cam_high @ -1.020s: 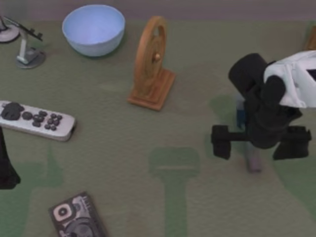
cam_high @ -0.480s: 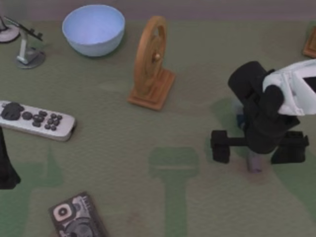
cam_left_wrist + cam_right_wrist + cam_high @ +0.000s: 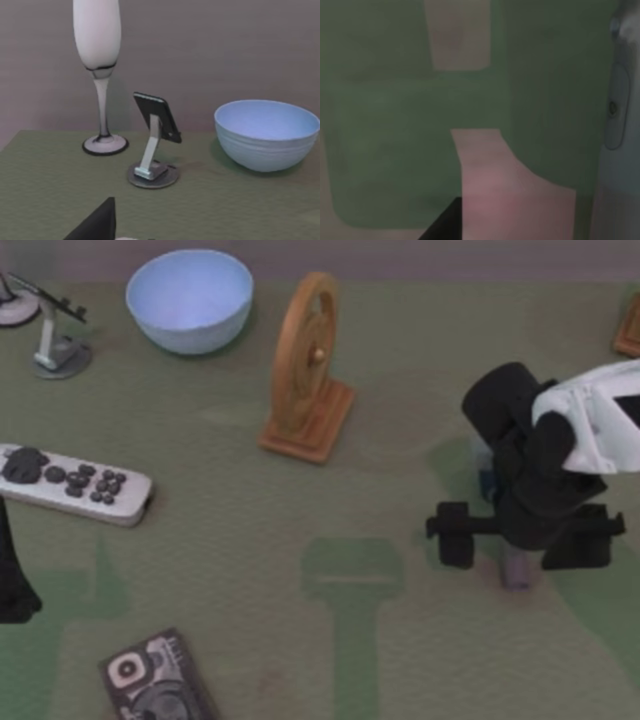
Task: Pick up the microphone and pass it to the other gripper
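Grey metal was nearly all that showed of the microphone point(image 3: 516, 568): the butt of its handle poked out on the near side of the right gripper point(image 3: 520, 540), and a sliver of navy head showed on the far side, beside the wrist. So its long axis ran from the far edge of the table toward the near edge, lying flat on the green mat at the right side, directly beneath the tool. The right gripper's fingers stood spread wide to either side of the handle, crosswise to that axis, not yet clamped on anything (the right wrist view showed the grey handle point(image 3: 619, 125) close along one edge of its frame). I judged the grasp to depend on that crosswise straddle: closing would pinch the slim cylinder across its width.

The left gripper point(image 3: 12, 585) waited well apart at the table's left edge, near the white remote point(image 3: 72, 483); whether its fingers were parted I could not tell.
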